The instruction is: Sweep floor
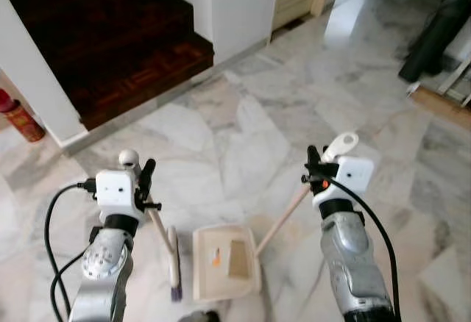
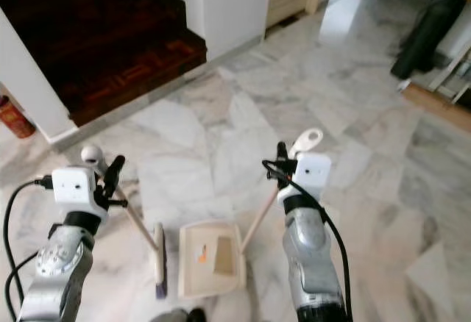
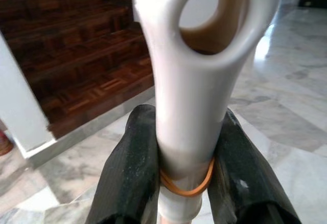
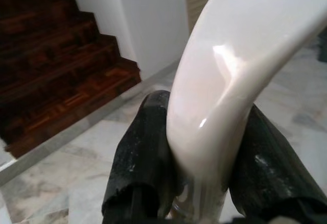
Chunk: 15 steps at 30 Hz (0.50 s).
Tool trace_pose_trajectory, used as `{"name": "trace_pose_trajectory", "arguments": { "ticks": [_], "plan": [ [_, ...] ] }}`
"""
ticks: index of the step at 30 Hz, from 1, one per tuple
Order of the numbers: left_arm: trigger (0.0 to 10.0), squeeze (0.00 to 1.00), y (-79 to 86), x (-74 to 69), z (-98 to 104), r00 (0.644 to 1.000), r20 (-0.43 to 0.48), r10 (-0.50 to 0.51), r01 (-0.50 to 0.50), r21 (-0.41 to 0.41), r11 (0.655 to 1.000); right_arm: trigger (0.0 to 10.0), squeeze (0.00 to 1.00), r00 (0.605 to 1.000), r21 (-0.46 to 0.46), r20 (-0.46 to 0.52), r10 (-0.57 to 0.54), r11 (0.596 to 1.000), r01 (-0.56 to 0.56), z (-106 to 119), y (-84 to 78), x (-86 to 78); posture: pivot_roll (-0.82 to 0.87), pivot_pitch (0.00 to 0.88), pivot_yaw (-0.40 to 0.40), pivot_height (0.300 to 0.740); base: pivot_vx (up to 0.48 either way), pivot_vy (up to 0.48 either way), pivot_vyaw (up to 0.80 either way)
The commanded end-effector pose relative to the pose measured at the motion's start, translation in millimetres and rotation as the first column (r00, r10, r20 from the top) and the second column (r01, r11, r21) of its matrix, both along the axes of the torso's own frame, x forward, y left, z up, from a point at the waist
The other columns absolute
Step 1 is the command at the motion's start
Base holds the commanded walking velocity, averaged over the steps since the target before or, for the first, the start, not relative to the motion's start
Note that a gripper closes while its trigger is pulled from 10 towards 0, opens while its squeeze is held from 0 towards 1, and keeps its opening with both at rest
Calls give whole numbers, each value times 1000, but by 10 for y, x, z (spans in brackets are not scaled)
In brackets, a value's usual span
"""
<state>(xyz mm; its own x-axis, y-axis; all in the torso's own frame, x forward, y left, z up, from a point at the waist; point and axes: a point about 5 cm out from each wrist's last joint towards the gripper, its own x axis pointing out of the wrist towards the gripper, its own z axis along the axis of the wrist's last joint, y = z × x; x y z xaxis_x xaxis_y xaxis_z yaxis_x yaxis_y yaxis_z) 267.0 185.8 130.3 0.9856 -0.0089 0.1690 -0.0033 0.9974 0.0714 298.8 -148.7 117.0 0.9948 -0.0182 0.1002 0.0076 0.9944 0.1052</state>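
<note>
Here the left gripper (image 1: 145, 179) has its fingers (image 3: 130, 168) clenched on the broom (image 1: 174, 259) handle, brush head on the marble floor (image 1: 243, 131). The right gripper (image 1: 315, 162) grasps the dustpan (image 1: 224, 262) handle, pan flat just beside the brush

floor: grey-veined marble (image 1: 243, 127) | stairs: dark wood (image 1: 110, 35) | wall: white (image 1: 239, 6)

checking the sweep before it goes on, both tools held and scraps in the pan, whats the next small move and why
Probably lift the dustpan level with the right claw. Orange and tan scraps already lie in it, and the broom, held by the left claw, rests beside it with no loose debris visible on the marble floor nearby.
</note>
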Motion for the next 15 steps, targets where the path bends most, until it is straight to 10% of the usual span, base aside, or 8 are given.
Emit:
{"name": "trace_pose_trajectory", "arguments": {
  "ticks": [1, 15],
  "plan": [
    [10000, 0, -6, -2, 87, 999, 38, -9, 8, 7, 1000, 10000, 0, 999, -16, 49, -9, 1000, 10, 117, -15, 18, 164, 170, -20, 740, 0, 0, 0],
    [10000, 0, -9, -1, 91, 999, 38, -12, 11, 8, 1000, 10000, 0, 999, -17, 46, 1, 1000, -1, 106, 8, 22, 162, 155, -18, 740, 0, 224, 104]
  ]
}}
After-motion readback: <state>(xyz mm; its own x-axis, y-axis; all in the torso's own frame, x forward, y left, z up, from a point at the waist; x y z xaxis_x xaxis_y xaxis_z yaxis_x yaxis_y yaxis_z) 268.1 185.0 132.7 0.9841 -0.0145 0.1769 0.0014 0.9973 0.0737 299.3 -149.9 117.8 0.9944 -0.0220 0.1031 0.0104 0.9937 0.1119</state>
